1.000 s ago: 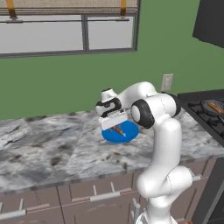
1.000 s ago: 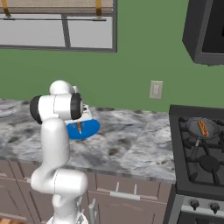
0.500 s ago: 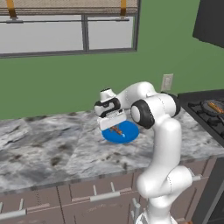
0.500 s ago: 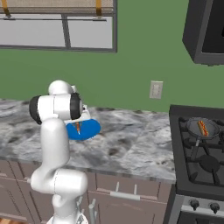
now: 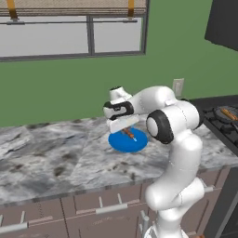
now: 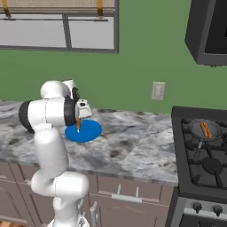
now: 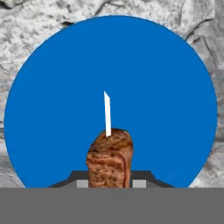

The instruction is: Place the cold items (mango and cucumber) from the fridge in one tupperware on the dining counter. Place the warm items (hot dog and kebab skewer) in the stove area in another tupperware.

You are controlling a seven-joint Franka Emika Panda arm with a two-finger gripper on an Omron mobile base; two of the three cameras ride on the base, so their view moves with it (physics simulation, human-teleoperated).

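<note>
Marbled worktop under a green wall, range to your right.
Your gripper is pinched on the skewer, holding it over the blue plate; the white tip points at the plate's middle. Farther right, the hot dog lies in a pan on the range.

This is a home kitchen. A grey marbled worktop runs along a green wall over brown drawer-front cabinets. Well to the right of the end effector stands a black gas stove with a dark hood above; a window and a wall outlet are on the wall to its left.
</note>
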